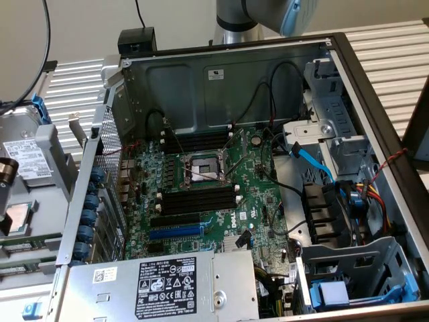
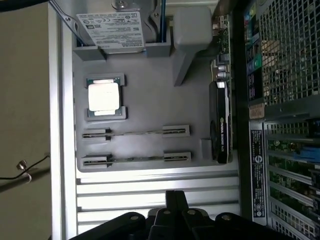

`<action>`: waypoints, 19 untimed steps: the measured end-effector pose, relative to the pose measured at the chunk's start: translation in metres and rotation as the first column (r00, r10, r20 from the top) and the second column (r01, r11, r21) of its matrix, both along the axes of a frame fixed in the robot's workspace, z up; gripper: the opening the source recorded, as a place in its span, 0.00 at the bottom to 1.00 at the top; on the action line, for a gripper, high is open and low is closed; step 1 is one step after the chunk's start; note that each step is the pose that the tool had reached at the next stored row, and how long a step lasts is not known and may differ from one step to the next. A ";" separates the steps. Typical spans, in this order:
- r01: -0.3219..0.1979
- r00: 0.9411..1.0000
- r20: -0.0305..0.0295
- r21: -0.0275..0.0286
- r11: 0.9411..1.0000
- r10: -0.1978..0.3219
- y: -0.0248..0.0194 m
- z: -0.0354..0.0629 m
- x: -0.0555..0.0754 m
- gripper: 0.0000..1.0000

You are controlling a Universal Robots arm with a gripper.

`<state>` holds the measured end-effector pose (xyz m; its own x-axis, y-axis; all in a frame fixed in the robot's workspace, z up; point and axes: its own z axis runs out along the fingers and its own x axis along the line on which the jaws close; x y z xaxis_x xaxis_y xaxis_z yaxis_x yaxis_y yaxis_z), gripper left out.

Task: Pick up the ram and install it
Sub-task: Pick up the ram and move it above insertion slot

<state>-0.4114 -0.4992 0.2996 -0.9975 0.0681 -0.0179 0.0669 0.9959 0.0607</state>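
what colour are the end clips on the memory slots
The end clips are white; the exterior view shows them best.

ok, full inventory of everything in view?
ram sticks: 2, greenish, on edge in tray holders
CPU: 1, silver, in tray next to the sticks
hard drive: 1, silver, in tray
graphics card: 1, black, tray side nearest case
tray: 1, grey, beside case
case: 1, grey, open
motherboard: 1, green, inside case
memory slots: two banks, black, on motherboard
expansion slot: 1, blue, on motherboard
power supply: 1, grey, inside case
arm: 1, grey, behind case
fingers: black, shut, empty, short of the tray
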 end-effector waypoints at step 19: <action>-0.002 1.000 0.001 0.009 1.000 0.002 0.0079 -0.0252 -0.006 0.11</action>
<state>-0.4176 -0.4912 0.2743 -0.9976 0.0665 -0.0180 0.0651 0.9955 0.0696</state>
